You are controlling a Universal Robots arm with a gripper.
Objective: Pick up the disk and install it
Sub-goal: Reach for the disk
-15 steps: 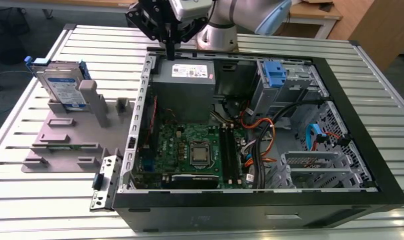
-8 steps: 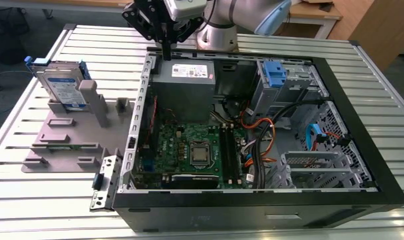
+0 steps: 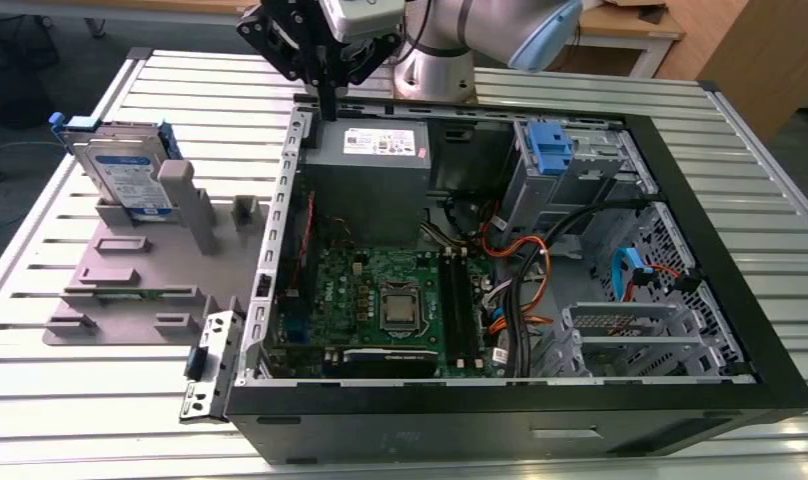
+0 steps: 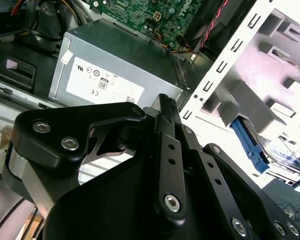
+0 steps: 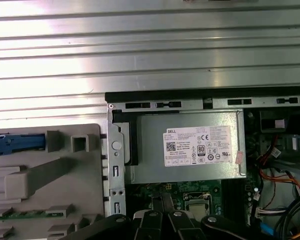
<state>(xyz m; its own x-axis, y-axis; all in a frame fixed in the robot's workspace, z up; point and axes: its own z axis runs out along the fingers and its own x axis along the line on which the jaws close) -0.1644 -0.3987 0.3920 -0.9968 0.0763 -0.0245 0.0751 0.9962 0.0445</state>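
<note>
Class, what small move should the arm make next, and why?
Probably carry the hand toward the exterior view's left, over to the disk. The hand hangs empty above the power supply at the edge of the case, while the disk stands in the grey fixture outside it.

Cannot see the lower part of the disk (image 3: 121, 165) in the exterior view, sunk behind the blocks of the grey holder (image 3: 111, 245). Cannot read its label there, too small. In the first wrist view, catches just a blue strip of the disk (image 5: 15, 144), cut by the picture's edge. In the second wrist view, loses part of the power-supply box (image 4: 115, 65) behind the gripper (image 4: 165, 101). Cannot follow the arm (image 3: 504, 35) past the exterior view's upper edge.
</note>
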